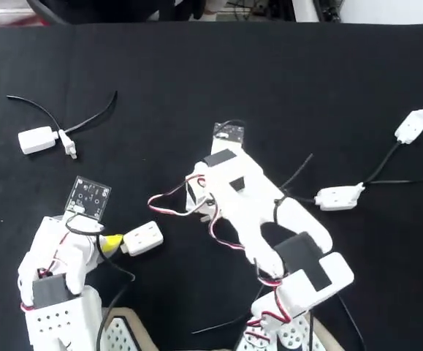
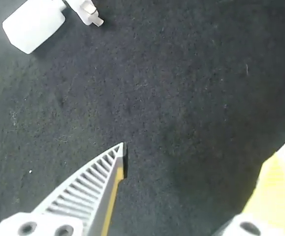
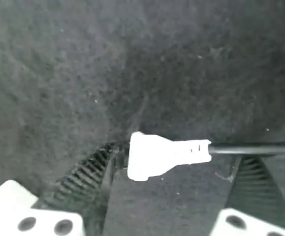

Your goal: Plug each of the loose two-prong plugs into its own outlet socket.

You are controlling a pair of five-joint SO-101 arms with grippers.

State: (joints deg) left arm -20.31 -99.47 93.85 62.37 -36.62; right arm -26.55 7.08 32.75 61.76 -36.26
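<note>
My left gripper [image 2: 196, 157] hovers open over bare black cloth, one ribbed finger [image 2: 100, 184] on one side and a yellow pad [image 2: 275, 182] on the other. In the high view the yellow pad [image 1: 111, 243] sits against a white socket block [image 1: 144, 238]. Farther off lie a second white socket [image 2: 33, 23] and a loose plug [image 2: 89, 11], also in the high view as the socket [image 1: 36, 140] and the plug [image 1: 69, 145]. My right gripper [image 3: 174, 164] is open around a white plug [image 3: 162, 156] whose black cable [image 3: 255, 148] crosses one finger.
A white socket [image 1: 339, 196] and another white connector [image 1: 413, 125] lie at the right, joined by black cables. The right arm [image 1: 248, 205] stretches over the table's middle. The black cloth [image 1: 196, 73] is bare at the back.
</note>
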